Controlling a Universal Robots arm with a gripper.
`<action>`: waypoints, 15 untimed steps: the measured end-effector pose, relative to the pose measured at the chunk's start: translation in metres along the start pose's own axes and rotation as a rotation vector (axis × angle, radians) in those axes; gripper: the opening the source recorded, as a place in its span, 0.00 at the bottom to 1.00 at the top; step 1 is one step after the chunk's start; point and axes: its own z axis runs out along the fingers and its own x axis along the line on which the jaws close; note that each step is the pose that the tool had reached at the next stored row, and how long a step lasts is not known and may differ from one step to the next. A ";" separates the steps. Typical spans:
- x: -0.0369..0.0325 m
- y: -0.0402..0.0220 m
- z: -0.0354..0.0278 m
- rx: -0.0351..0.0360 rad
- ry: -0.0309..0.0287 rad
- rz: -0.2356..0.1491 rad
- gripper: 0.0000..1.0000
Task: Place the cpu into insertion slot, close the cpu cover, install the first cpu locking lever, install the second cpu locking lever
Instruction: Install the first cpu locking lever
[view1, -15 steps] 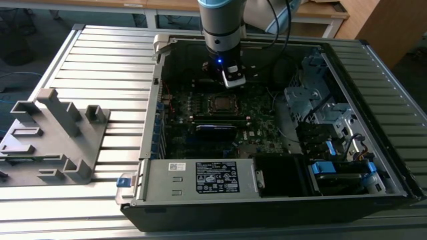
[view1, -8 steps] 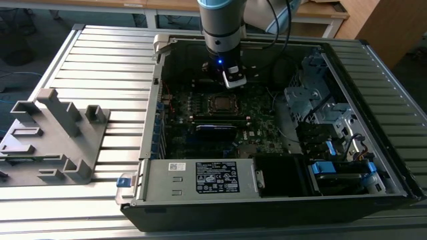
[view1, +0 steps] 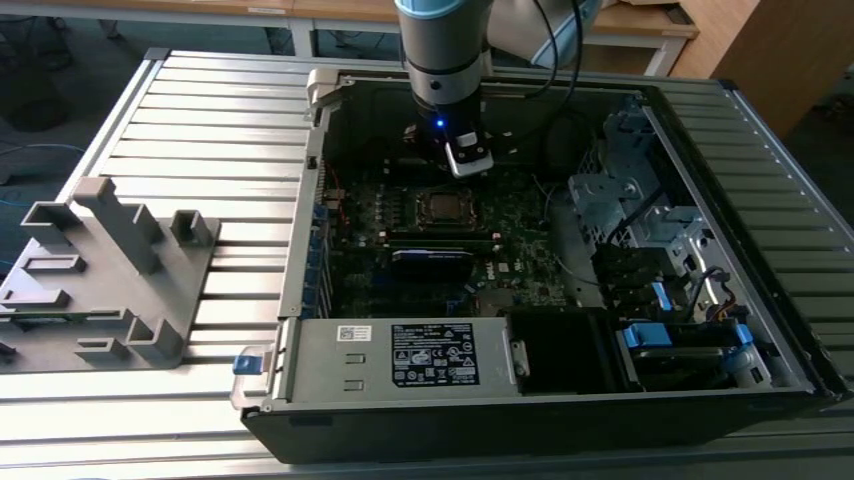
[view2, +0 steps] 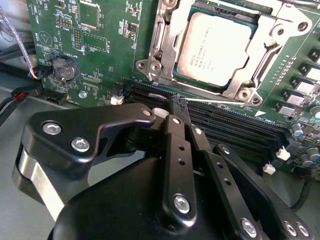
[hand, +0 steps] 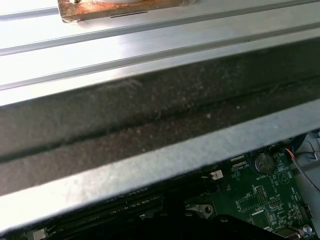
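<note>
I see the cpu (view2: 216, 48) seated in the insertion slot (view2: 176, 75) in the upper right of the second wrist view, its dull silver top facing up. The cpu cover (view2: 285, 30) lies flat around it, its frame bordering the chip on all sides. A thin wire lever (view2: 215, 101) runs along the lower edge of the cover, just above the long black memory slots (view2: 235, 122).

The gripper (view2: 177, 102) fills the lower half of that view. Its fingers (view2: 175, 112) are pressed together, and the tips sit at the end of the wire lever; I cannot tell whether they touch it.

In the exterior view, the socket (view1: 445, 206) sits at the upper centre of the motherboard (view1: 400, 280) inside the open computer case (view1: 561, 400). The gripper (view1: 467, 165) hangs just above and right of it. The case rests on a ribbed metal surface (view1: 200, 130), with a grey fixture (view1: 107, 270) at the left.

In the first wrist view, the case wall (hand: 150, 125) crosses the frame, with green board (hand: 260, 200) at lower right.
</note>
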 end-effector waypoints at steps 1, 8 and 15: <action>0.0001 0.0000 0.0000 -0.0007 -0.0002 -0.001 0.11; 0.0030 -0.0009 -0.0001 -0.0045 -0.0051 -0.011 0.11; 0.0032 -0.0014 0.0008 -0.0093 -0.0092 -0.017 0.11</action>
